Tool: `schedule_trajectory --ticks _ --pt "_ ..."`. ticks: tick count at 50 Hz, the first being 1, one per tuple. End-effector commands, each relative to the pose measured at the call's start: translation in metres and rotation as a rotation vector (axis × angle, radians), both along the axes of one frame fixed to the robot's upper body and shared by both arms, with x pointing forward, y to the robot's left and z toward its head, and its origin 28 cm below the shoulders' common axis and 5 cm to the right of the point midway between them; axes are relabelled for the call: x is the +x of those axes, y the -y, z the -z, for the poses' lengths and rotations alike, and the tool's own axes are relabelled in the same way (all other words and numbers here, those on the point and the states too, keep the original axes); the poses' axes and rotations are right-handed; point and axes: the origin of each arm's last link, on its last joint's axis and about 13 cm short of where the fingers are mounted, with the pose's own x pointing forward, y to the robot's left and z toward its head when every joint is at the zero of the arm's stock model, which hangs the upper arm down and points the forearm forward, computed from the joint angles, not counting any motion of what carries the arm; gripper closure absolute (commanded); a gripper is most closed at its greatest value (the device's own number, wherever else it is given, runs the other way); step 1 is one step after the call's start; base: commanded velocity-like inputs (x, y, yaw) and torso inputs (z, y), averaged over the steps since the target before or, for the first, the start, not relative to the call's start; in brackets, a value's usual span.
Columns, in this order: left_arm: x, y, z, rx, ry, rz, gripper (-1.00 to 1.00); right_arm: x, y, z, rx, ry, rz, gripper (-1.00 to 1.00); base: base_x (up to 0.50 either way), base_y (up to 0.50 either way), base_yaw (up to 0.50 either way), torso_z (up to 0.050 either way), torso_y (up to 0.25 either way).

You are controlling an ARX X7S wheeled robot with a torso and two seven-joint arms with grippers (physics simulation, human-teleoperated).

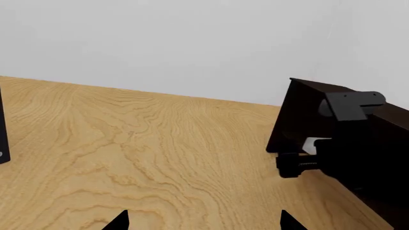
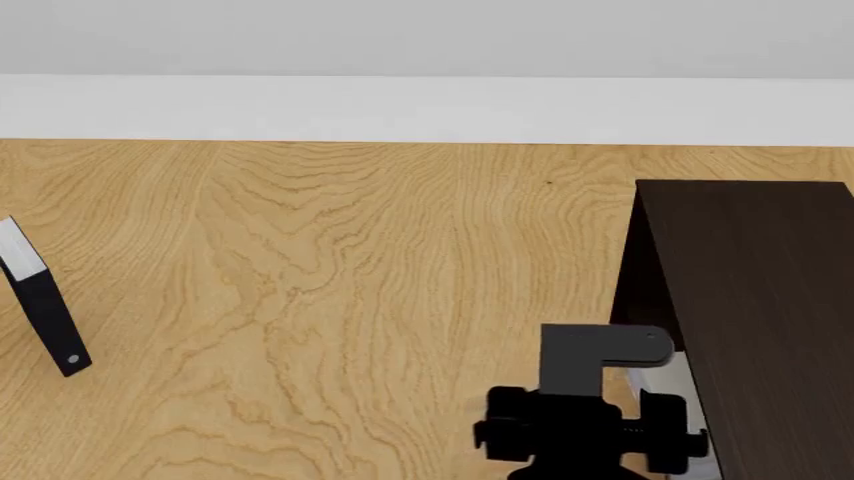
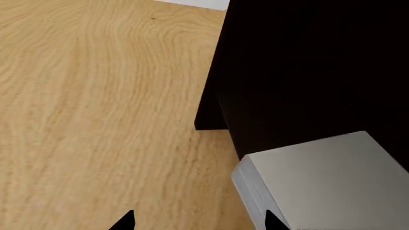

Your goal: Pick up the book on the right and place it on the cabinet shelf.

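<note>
The light-grey book [image 3: 319,184] lies on the shelf of the dark cabinet [image 3: 313,62]. My right gripper [image 3: 199,223] is open, with wood floor between its tips and one fingertip [image 3: 275,221] in front of the book's near corner. In the head view the right gripper [image 2: 587,432] sits low beside the cabinet [image 2: 761,300], with a pale sliver of the book [image 2: 663,385] behind it. My left gripper [image 1: 204,223] is open and empty over bare wood. It sees the cabinet [image 1: 300,120] and the book [image 1: 315,145]. The shelf boards are lost in the dark.
A slim black book with a small round mark [image 2: 47,310] stands at the far left, and shows at the edge of the left wrist view [image 1: 3,139]. A white wall [image 2: 427,100] runs along the back of the wood surface [image 2: 374,280].
</note>
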Motion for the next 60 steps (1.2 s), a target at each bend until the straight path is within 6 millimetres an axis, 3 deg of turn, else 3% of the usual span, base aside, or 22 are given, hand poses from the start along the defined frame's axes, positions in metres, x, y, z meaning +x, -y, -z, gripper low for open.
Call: schedule_trajectory --ticks 1,22,60 --pt "-0.002 0.001 0.004 -0.003 -0.029 0.002 -1.00 0.000 0.019 -0.003 -0.074 0.019 0.090 -1.00 0.00 0.00 0.00 0.000 0.000" --pt "-0.003 0.001 0.003 -0.004 -0.023 0.000 -1.00 0.001 0.016 -0.004 -0.057 0.029 0.067 -1.00 0.00 0.00 0.00 0.000 0.000" --pt "-0.004 0.001 0.005 -0.007 -0.029 -0.002 -1.00 0.000 -0.023 0.004 -0.009 0.019 -0.158 -1.00 0.00 0.00 0.00 0.000 0.000"
